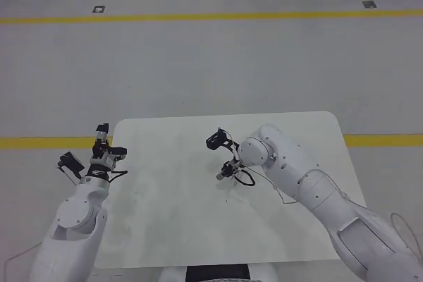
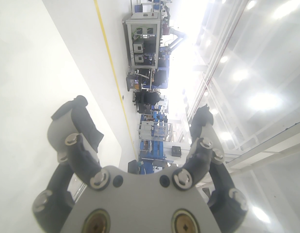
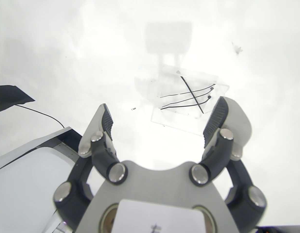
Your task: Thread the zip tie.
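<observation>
Four black zip ties [image 3: 191, 93] lie crossed on a clear sheet [image 3: 174, 121] near the middle of the desk [image 1: 169, 225]. The right gripper [image 3: 162, 104] hangs just above them, its jaws spread wide with nothing between them. Over at the desk's left edge, the left gripper [image 2: 141, 106] has its fingers parted too and holds nothing.

I stand in a lab hall: yellow floor lines [image 1: 211, 15], an equipment rack [image 2: 143, 42], blue benches [image 2: 152, 146], bright ceiling lights [image 2: 264, 100].
</observation>
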### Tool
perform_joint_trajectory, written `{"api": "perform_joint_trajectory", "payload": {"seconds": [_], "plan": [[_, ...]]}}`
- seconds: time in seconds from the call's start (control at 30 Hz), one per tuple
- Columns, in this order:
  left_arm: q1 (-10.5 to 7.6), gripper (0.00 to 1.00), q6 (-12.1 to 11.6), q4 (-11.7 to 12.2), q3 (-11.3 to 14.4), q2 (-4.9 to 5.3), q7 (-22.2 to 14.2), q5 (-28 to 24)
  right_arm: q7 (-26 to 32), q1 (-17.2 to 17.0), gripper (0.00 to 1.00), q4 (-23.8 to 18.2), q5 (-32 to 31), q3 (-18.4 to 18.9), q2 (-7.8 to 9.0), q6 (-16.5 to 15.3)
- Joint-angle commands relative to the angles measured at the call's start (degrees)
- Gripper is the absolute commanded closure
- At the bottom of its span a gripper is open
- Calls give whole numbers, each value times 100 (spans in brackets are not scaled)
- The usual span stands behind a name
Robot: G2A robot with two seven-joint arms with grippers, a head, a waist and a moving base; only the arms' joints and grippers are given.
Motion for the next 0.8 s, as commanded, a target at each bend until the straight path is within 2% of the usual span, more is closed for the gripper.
{"api": "perform_joint_trajectory", "payload": {"seconds": [0.0, 0.1, 0.13, 0.17, 0.4, 0.77], "plan": [[0, 0, 0, 0, 0, 0, 0, 0, 31, 36, 55, 19, -55, -9, -5, -12], [0, 0, 0, 0, 0, 0, 0, 0, 60, 84, 72, 23, -144, -34, -17, -40], [0, 0, 0, 0, 0, 0, 0, 0, 75, 94, 85, 23, -178, -45, -20, -51], [0, 0, 0, 0, 0, 0, 0, 0, 97, 106, 91, 23, -233, -61, -23, -49], [0, 0, 0, 0, 0, 0, 0, 0, 20, 65, 78, -14, -572, -172, -43, -48], [0, 0, 0, 0, 0, 0, 0, 0, -104, -83, 79, 27, -946, -264, -84, 142]]}}
